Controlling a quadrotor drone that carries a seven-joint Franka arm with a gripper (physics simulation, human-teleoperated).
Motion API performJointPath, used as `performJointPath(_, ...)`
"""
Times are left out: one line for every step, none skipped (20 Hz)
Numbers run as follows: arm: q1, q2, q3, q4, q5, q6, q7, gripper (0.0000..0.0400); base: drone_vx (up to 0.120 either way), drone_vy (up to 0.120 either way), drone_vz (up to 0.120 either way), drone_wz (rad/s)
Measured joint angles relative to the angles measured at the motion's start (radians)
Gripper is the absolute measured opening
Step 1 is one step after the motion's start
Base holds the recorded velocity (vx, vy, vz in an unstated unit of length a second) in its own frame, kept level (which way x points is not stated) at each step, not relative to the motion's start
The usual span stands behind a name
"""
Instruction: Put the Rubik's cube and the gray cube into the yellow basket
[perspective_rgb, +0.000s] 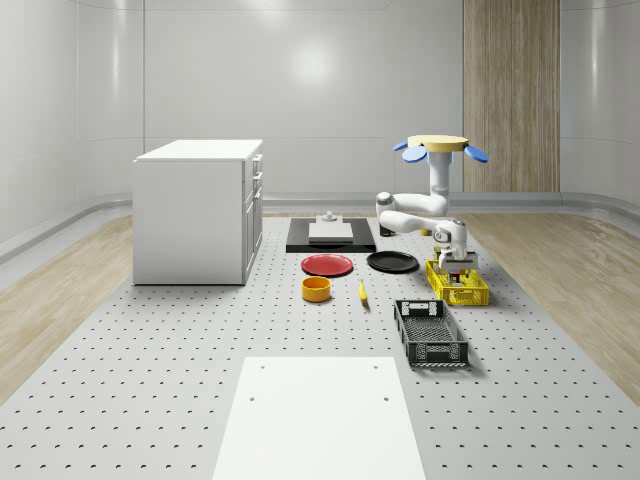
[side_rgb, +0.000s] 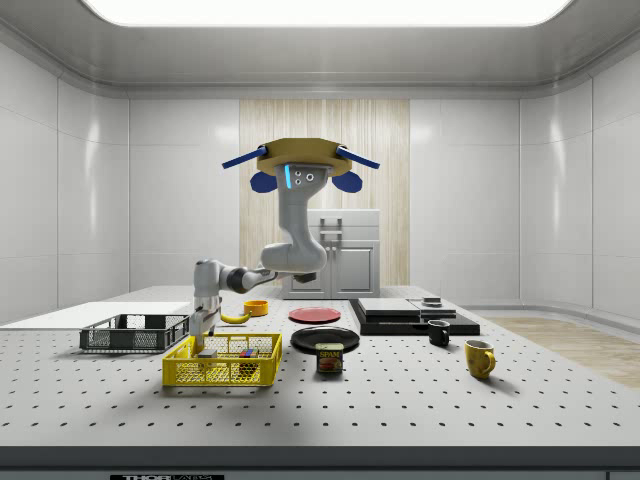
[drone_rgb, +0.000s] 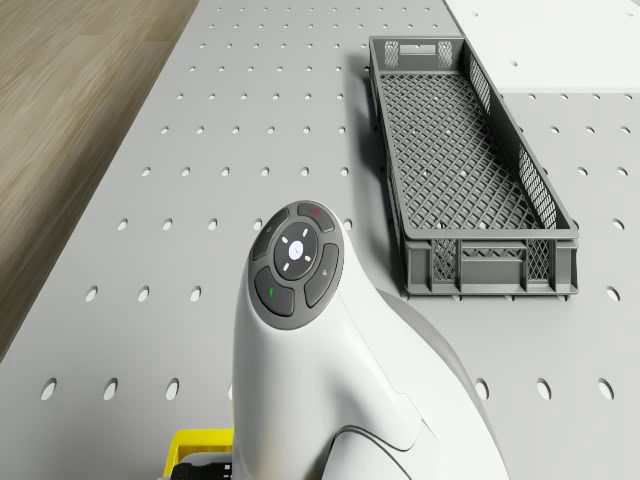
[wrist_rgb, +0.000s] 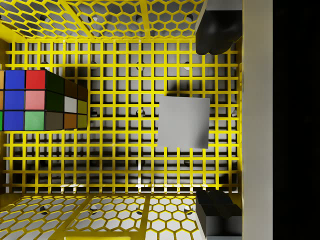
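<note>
Yellow mesh walls surround both cubes in the wrist view: we see the Rubik's cube (wrist_rgb: 42, 100) and the gray cube (wrist_rgb: 183, 122) lying apart on the floor of the yellow basket (wrist_rgb: 125, 45), so we judge the placing done and only the withdrawal left. Our hand (wrist_rgb: 216, 122) hangs inside the basket with its fingers (wrist_rgb: 216, 32) spread wide on either side of the gray cube, gripping nothing. The gray cube sits slightly skewed to the basket's grid; the Rubik's cube lies square to it. Neither has a long axis. The drone (side_rgb: 300, 160) hovers above the bench (side_rgb: 420, 400), behind the basket in the side view, arm reaching down.
</note>
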Motion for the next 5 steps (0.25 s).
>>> performJointPath(0.0, 0.0, 0.002, -0.001, 0.002, -0.001, 0.0, 0.0399, 0.0, 0.0, 0.0, 0.0)
performJointPath(0.0, 0.0, 0.004, -0.001, 0.004, -0.001, 0.0, 0.0399, 0.0, 0.0, 0.0, 0.0)
performJointPath(0.001, 0.0, 0.005, -0.001, 0.005, -0.002, 0.0, 0.04, 0.0, 0.0, 0.0, 0.0)
performJointPath(0.001, -0.001, 0.007, -0.002, 0.006, -0.002, 0.0, 0.04, 0.0, 0.0, 0.0, 0.0)
performJointPath(0.001, -0.001, 0.007, -0.002, 0.007, -0.002, 0.0, 0.04, 0.0, 0.0, 0.0, 0.0)
